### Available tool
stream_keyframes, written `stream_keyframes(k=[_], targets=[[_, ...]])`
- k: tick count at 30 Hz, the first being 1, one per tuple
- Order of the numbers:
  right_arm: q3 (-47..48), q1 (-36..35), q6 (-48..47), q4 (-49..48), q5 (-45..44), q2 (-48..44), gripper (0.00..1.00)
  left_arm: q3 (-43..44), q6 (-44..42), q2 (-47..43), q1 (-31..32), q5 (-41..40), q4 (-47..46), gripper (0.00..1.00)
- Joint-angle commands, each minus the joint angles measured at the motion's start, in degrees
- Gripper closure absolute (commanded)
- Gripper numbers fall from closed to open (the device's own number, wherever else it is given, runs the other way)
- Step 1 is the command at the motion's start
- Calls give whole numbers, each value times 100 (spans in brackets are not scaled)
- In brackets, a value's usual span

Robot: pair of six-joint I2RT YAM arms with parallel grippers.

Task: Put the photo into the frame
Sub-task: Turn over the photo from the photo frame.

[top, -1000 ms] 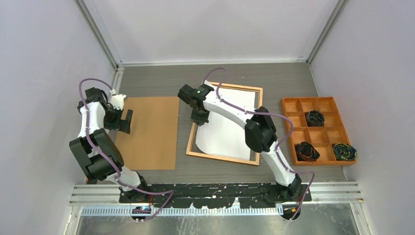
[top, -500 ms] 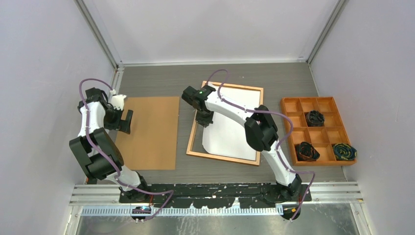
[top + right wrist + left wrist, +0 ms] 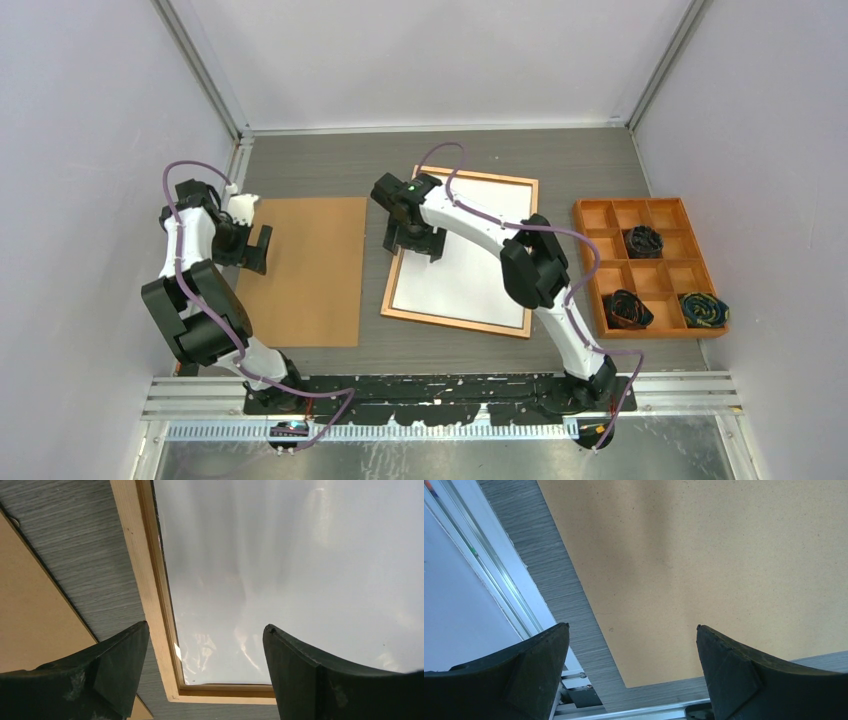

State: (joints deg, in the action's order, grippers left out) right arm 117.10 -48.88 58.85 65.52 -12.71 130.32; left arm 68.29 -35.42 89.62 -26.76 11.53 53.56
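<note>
The frame (image 3: 455,322), a thin orange-brown wooden rectangle, lies flat at the table's middle. The photo (image 3: 470,265) rests inside it, white back up, filling the opening. My right gripper (image 3: 413,243) hangs open over the frame's left side with nothing between its fingers. In the right wrist view the frame's wooden rail (image 3: 145,580) and its corner run under the open right gripper (image 3: 206,625), with the photo's white back (image 3: 300,555) beside them. My left gripper (image 3: 258,248) stands open and empty at the left.
A plain brown backing board (image 3: 305,270) lies left of the frame, and its corner (image 3: 724,555) shows under the left gripper (image 3: 632,626). An orange compartment tray (image 3: 630,200) at the right holds three dark coiled items. Side walls stand close on both sides.
My right gripper has gone from shut to open and let the photo go. The photo's left edge, held up before, has dropped flat into the frame. The left arm has not moved.
</note>
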Motion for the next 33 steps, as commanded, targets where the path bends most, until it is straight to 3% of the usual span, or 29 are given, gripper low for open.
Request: stream_keyframes(k=[1, 4, 11, 21, 33], targets=[[34, 54, -28, -205, 23, -441, 10, 12, -164, -42, -37, -30, -27, 0], [-3, 55, -114, -346, 35, -597, 1, 64, -196, 10, -37, -113, 5, 0], [-518, -10, -176, -1610, 566, -1019, 0, 358, -170, 166, -134, -579, -43, 0], [339, -398, 21, -2481, 1589, 89, 0, 509, -79, 802, -558, -1783, -915, 4], [224, -425, 383, -2994, 1877, 678, 0, -20, 84, 1612, -559, -2524, -2146, 8]])
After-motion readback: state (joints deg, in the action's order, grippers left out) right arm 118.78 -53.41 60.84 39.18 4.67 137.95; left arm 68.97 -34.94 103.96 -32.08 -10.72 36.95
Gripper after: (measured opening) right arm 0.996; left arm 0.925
